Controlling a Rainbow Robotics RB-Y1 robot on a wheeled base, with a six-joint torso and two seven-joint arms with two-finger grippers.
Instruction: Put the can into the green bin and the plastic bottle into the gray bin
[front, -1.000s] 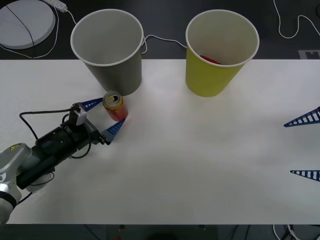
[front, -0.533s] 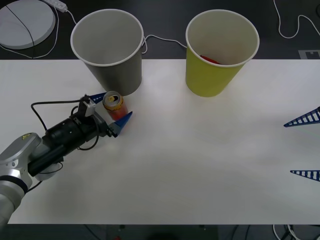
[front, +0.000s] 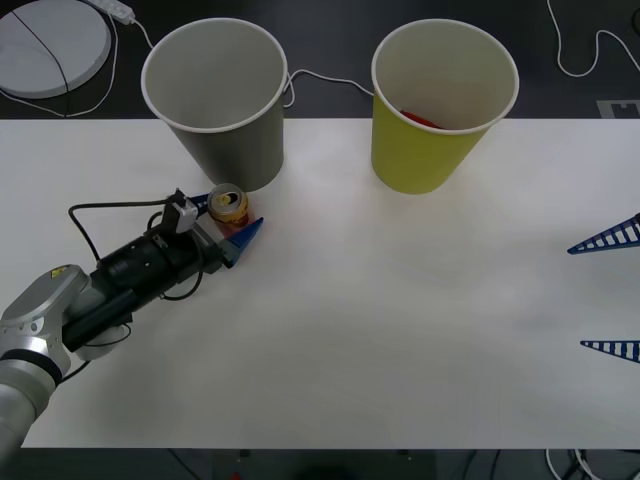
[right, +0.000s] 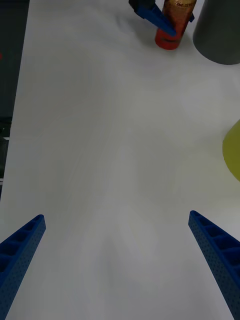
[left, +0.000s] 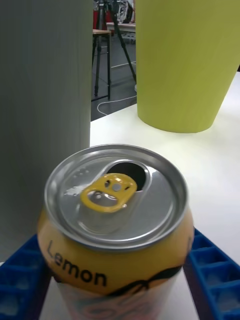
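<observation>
The can (front: 229, 210) stands upright on the white surface (front: 400, 320), just in front of the gray bin (front: 216, 98) and well apart from the green bin (front: 443, 102). Its tab is lifted and the mouth is open, so it is prob. empty or near-empty: light, easy to tip. The thin metal wall is stiff enough for a moderate squeeze but will dent under hard force. The printed side looks smooth, likely slippery vs. ribbed pads. Best hold: mid-body, across the dia., axis kept vertical; avoid the rim and the tapered shoulder.

Left pincer (front: 228, 214): fingers are closing in around the can, one blue finger on each side of the body, approx. at mid-height or lower. In the left wrist view the fingers (left: 212, 270) flank the can (left: 116, 235) with a visible gap; still closing, i.e. not yet clamped on the can. The can base appears to rest on the surface; not yet lifted, as far as can be judged.

Right pincer (front: 608, 292): idle at the right edge of the surface, fingers wide apart, holding nothing.
</observation>
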